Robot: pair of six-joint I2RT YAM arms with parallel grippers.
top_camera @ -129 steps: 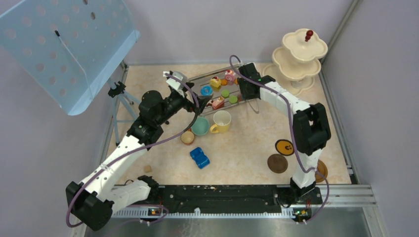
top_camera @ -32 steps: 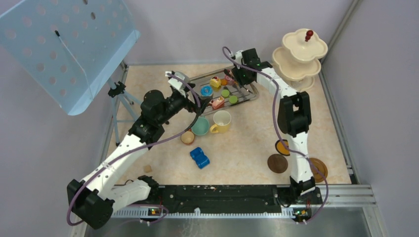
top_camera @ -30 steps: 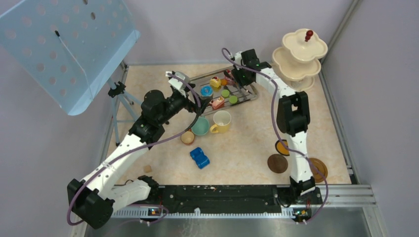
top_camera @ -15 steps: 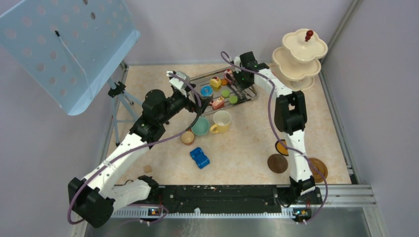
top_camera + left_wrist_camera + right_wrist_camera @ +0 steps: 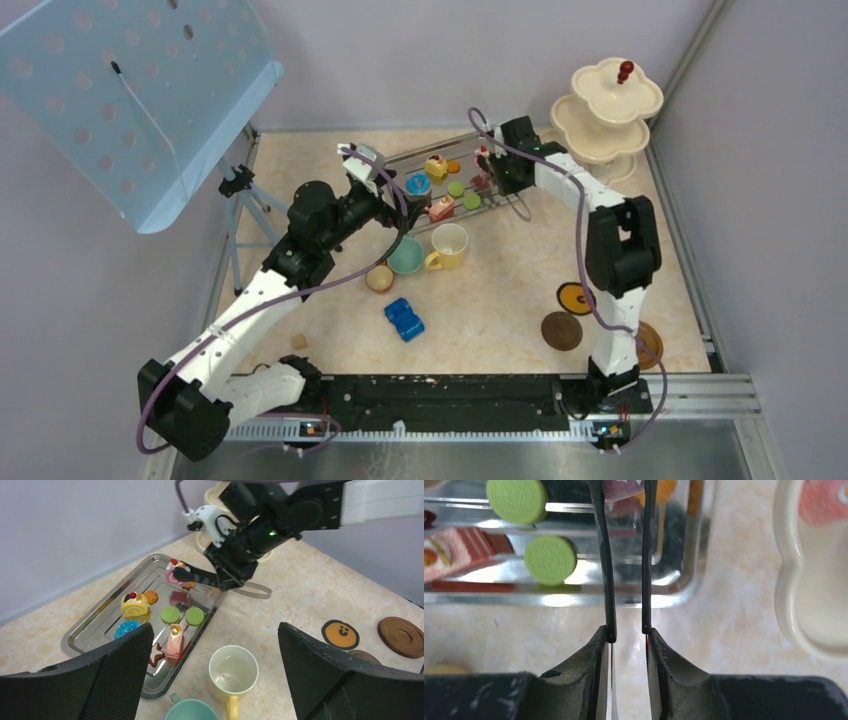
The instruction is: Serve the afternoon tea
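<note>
From above, the cream three-tier stand (image 5: pixel 610 110) is at the 1 o'clock corner of the table (image 5: pixel 500 270), and the metal tray (image 5: pixel 412 157) with the small cakes lies at 12 o'clock. The right gripper (image 5: pixel 498 170) hovers at the 3 o'clock end of the tray. The teal cup (image 5: pixel 406 255), the yellow mug (image 5: pixel 449 245) and the small brown cup (image 5: pixel 379 278) stand together just at 6 o'clock of the tray, and the blue toy car (image 5: pixel 404 320) is nearer to the arm bases. Three round coasters (image 5: pixel 561 330) lie at 4 o'clock, beside the right arm. In the left wrist view, the left gripper (image 5: pixel 214 630) is spread wide and grasps nothing. Beyond it, the right gripper clamps the black tongs (image 5: pixel 200 576), and their tips pinch a pink cake (image 5: pixel 175 572) at the far corner of the tray; whether the cake is lifted off the metal cannot be told. On the tray lie a yellow roll cake (image 5: pixel 135 605), two green macarons (image 5: pixel 170 614), a pink slice (image 5: pixel 175 641) and a blue doughnut (image 5: pixel 126 629). In the right wrist view, the two fingers (image 5: pixel 594 670) press the thin arms of the tongs toward each other, and the pink cake shows between these arms at 12 o'clock. The macarons are at 10 o'clock on the tray, and the lowest tier of the stand is at 3 o'clock.
</note>
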